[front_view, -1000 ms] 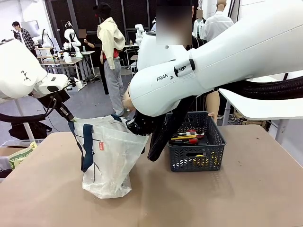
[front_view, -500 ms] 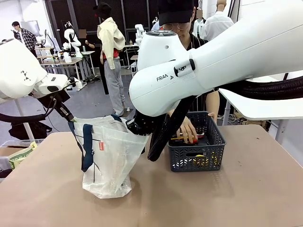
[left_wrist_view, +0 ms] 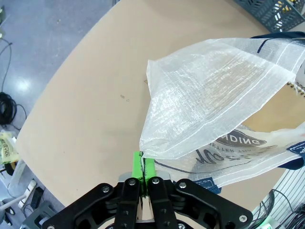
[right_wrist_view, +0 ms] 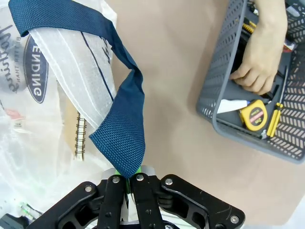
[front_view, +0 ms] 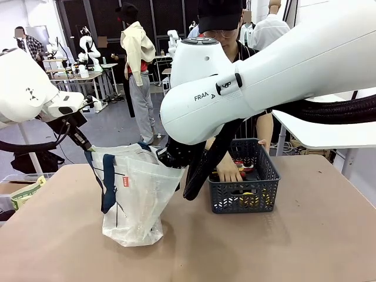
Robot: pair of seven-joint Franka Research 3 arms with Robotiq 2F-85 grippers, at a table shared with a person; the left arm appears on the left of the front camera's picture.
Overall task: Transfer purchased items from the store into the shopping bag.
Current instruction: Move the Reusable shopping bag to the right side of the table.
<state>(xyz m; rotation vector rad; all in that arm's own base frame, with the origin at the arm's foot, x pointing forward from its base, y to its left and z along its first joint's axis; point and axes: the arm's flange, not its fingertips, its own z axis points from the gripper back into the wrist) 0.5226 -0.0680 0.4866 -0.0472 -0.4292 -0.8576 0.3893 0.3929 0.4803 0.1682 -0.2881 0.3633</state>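
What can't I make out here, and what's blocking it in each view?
- Front view: the right arm covers the basket's left end and the bag's right edge.
- Right wrist view: the person's hand covers whatever it grasps; the picture's edge cuts off part of the basket.
- Left wrist view: crinkled plastic hides the bag's inside and part of its print.

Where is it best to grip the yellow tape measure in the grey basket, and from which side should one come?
Probably from straight above: the basket walls close off every side. The tape measure lies flat, broad face up, near a corner, so pinch across the opposite edges of its yellow body. A yellow-handled tool lies close beside it and the person's hand is near.
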